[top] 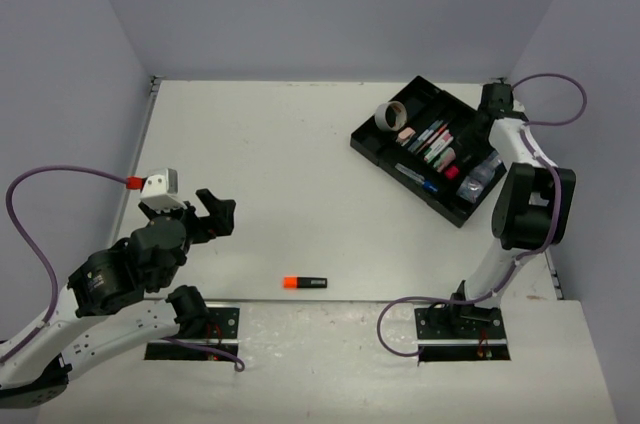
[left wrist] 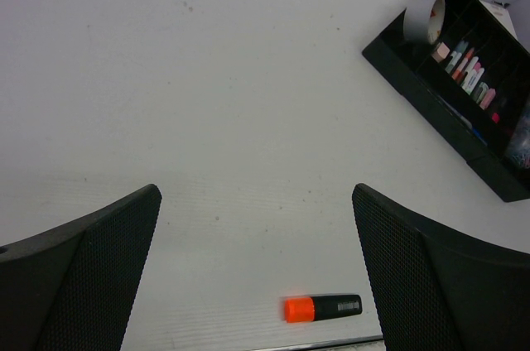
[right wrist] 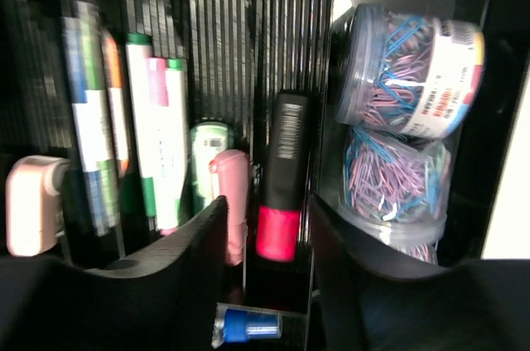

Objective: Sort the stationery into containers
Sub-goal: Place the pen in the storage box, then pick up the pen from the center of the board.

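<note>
The last loose item, an orange-capped highlighter [top: 305, 283], lies at six o'clock on the table, at four o'clock from the wide-open left gripper [left wrist: 255, 194]. It looks light, stiff and smooth, so pinch it across the mid-barrel. At two o'clock in the tray [left wrist: 431, 115], the right gripper [right wrist: 267, 210] stands part-open astride a pink-ended highlighter [right wrist: 281, 169].
</note>
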